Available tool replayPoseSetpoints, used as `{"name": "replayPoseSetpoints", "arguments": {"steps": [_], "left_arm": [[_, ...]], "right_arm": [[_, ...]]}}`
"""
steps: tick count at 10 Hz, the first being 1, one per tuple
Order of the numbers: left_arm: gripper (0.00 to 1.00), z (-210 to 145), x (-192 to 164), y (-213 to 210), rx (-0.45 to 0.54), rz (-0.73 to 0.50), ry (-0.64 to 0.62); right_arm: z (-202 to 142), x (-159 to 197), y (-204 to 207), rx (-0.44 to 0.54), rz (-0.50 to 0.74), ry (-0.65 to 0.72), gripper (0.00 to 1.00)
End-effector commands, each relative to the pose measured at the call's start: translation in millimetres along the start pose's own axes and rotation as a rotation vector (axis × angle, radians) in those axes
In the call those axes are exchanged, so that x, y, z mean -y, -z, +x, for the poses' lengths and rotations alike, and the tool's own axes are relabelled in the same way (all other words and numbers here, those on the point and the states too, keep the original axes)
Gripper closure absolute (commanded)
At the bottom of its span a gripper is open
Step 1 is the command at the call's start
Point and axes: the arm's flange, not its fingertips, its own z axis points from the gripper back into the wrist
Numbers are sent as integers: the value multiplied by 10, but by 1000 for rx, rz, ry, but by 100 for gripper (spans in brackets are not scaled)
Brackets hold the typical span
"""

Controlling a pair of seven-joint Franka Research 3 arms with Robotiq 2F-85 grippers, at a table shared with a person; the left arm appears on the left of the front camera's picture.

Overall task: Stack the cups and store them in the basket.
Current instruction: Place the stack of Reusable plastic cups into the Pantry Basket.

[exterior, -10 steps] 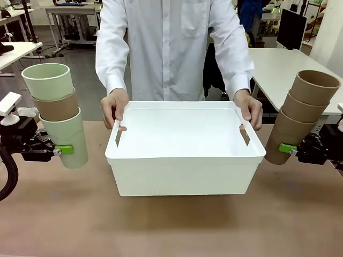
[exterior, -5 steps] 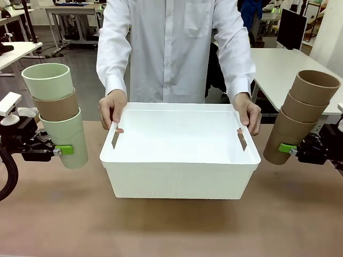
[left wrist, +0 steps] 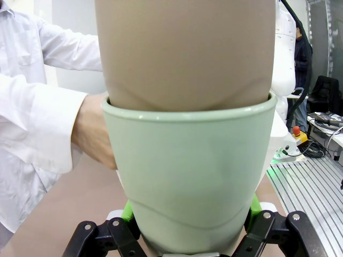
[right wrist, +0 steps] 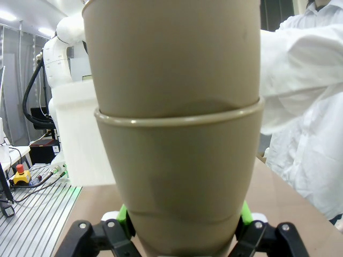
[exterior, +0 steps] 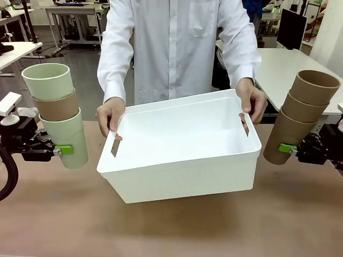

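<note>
Left pincer [exterior: 65, 150] clenched on mint-tan-mint cup stack [exterior: 56, 110], mouths up. Right pincer [exterior: 285, 148] clenched on tan cup stack [exterior: 300, 112], leaning right. Person's hands [exterior: 109, 115] hold basket [exterior: 182, 171] tilted, long axis crosswise.

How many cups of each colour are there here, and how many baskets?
Tan-brown tapered matte tumblers: 4
Pale mint-green tapered matte tumblers: 2
Large white rectangular plastic basket: 1
Total: 7
</note>
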Motion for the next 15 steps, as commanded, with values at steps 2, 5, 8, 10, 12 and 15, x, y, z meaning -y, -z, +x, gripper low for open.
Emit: {"name": "replayPoseSetpoints", "arguments": {"steps": [2,5,8,10,12,15], "left_arm": [[15,40,-3,6,6,-3,8],[15,313,114,14,-45,-13,-5],[15,1009,294,120,-155,-38,-28],[15,1390,374,349,-258,-46,-20],[15,1705,396,732,-399,-43,-21],[15,1864,308,1364,-590,-48,-31]], "right_arm": [[41,1,1,7,-1,-7,15],[41,1,1,7,-1,-7,15],[41,1,1,7,-1,-7,15],[41,1,1,7,-1,-7,15],[41,1,1,7,-1,-7,15],[41,1,1,7,-1,-7,15]]}}
